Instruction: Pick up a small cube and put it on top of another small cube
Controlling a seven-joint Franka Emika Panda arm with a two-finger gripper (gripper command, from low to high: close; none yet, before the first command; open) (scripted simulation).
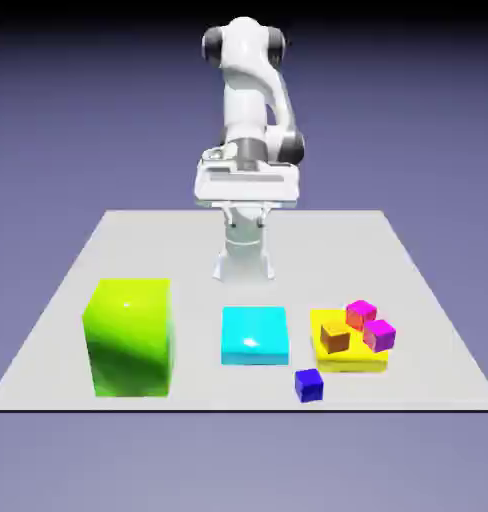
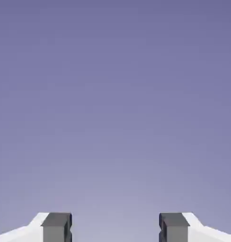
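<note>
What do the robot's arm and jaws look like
The arm is glossy white with rounded, tube-like links and dark grey to black joint caps. Its hand is a wide white block. In the hand view the gripper ends in two small, square-cut dark grey fingertips on white mounts. No cables or markings show.

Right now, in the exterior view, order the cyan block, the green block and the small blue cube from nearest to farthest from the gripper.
Judged in the exterior view, from the gripper:
1. Cyan block, almost straight in front of it, mid-table.
2. Green block, off to the view's left.
3. Small blue cube, at the table's near edge, slightly to the view's right.
The last two are fairly close to call.
</note>
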